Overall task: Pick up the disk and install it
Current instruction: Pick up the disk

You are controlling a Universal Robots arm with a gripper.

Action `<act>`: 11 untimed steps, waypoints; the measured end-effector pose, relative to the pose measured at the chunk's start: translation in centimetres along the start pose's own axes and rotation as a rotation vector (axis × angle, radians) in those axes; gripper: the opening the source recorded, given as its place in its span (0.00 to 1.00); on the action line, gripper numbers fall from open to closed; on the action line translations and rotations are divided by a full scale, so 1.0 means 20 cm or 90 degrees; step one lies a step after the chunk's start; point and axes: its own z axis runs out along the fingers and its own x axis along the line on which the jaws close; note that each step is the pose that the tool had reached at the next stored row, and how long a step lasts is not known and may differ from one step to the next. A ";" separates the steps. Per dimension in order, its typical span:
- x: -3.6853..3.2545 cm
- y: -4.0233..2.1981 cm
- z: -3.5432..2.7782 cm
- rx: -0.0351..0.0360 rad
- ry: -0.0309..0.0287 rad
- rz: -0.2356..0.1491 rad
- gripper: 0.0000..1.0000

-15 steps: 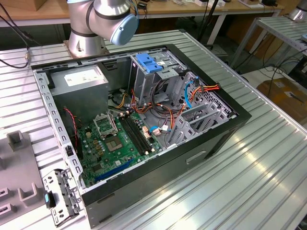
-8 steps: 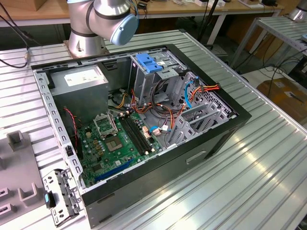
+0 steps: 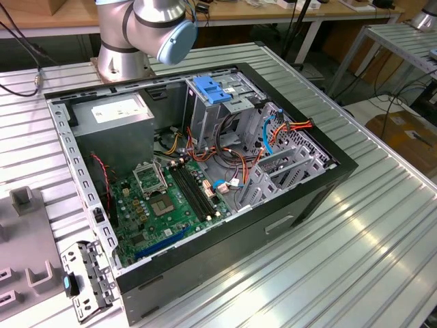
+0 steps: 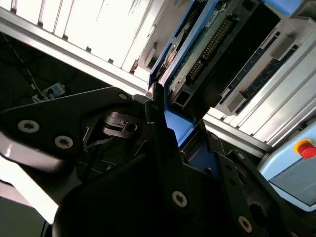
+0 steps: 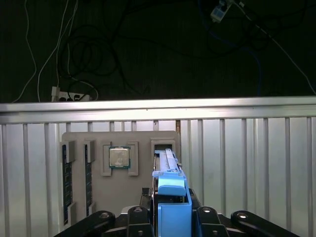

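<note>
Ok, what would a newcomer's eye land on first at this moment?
In the exterior view, the open computer case on the ribbed metal table stands out, with its green motherboard laid bare. In the first wrist view, the tool grips the disk by its bright blue rails. Beyond it lies a grey tray carrying a processor chip.

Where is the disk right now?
In the first wrist view the disk is clamped edge-on in the gripper, at the grey parts tray, close to the slot beside the processor chip.
</note>
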 end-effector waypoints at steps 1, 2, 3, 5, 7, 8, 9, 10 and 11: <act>0.000 0.000 -0.002 0.0000 0.0000 0.000 0.37; 0.000 0.000 -0.005 -0.0003 0.0000 0.000 0.37; 0.000 0.000 -0.006 -0.0005 0.0000 0.000 0.37; 0.000 0.000 -0.009 -0.0008 0.0000 0.000 0.37; 0.000 0.000 -0.013 -0.0012 0.0000 0.000 0.37; 0.000 0.000 -0.014 -0.0013 0.0000 0.000 0.37; 0.000 -0.001 -0.014 -0.0012 0.0000 0.000 0.37; 0.000 -0.001 -0.016 -0.0015 0.0001 0.000 0.37; 0.000 -0.001 -0.017 -0.0016 0.0000 0.000 0.37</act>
